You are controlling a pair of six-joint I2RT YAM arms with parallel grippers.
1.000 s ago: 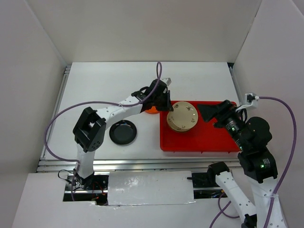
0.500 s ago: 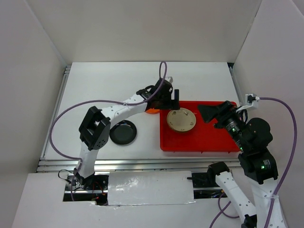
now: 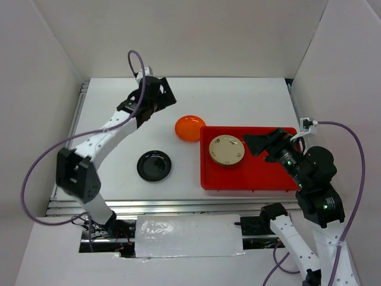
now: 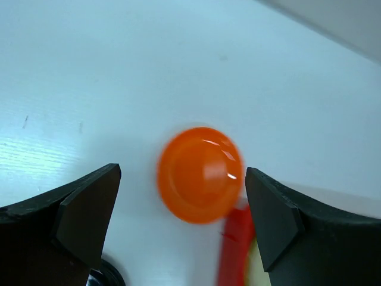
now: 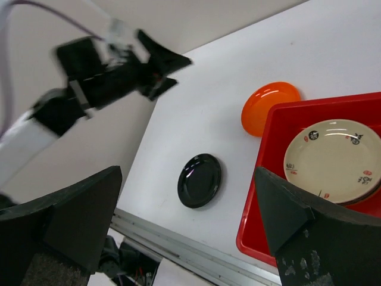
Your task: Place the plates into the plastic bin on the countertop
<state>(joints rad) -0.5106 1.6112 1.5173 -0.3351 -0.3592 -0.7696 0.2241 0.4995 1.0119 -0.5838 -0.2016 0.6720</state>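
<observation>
On left gripper (image 4: 181, 177), fingers spread wide, nothing between them. orange plate (image 4: 200, 174) lies on table (image 4: 89, 71) below and beyond fingertips, blurred. red bin (image 4: 237, 244) shows only as sliver beside one finger, rest cut off. right gripper (image 5: 188, 174) released, empty, hanging over bin's far end. beige plate (image 5: 333, 159) sits in bin ahead of it, lower rim hidden behind finger. black plate (image 5: 199, 180) on table farther ahead. Orange plate at bin corner, contact unclear.

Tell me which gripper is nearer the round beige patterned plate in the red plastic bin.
Right. The right gripper hovers just beside the beige plate, over the red bin; the left gripper is far off, past the orange plate.
</observation>
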